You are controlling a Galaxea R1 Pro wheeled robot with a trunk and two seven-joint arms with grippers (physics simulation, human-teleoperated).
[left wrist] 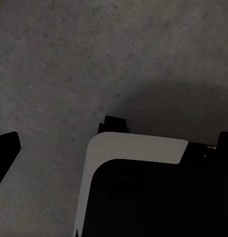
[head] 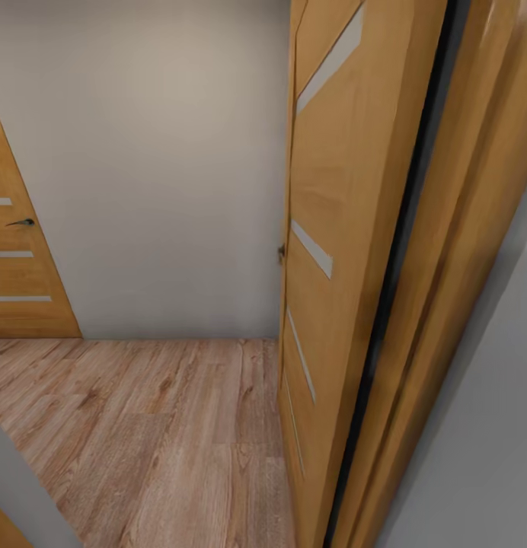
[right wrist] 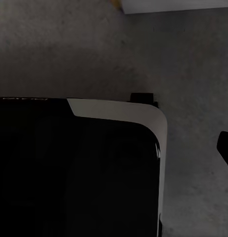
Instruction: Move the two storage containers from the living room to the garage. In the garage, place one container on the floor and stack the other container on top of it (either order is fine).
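Left wrist view: a dark finger tip over grey speckled floor beside the robot's black-and-white base; the right wrist view matches, and whether either pair of fingers is open cannot be told. Head view shows an open wooden door, grey wall and wood plank flooring.

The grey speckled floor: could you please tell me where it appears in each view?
Head view: light wood planks instead, beside the wooden door.
Left wrist view: grey floor around the robot's black, white-edged base.
Right wrist view: grey floor beside that base.
Shared landmark: the white-edged base, in both wrist views.
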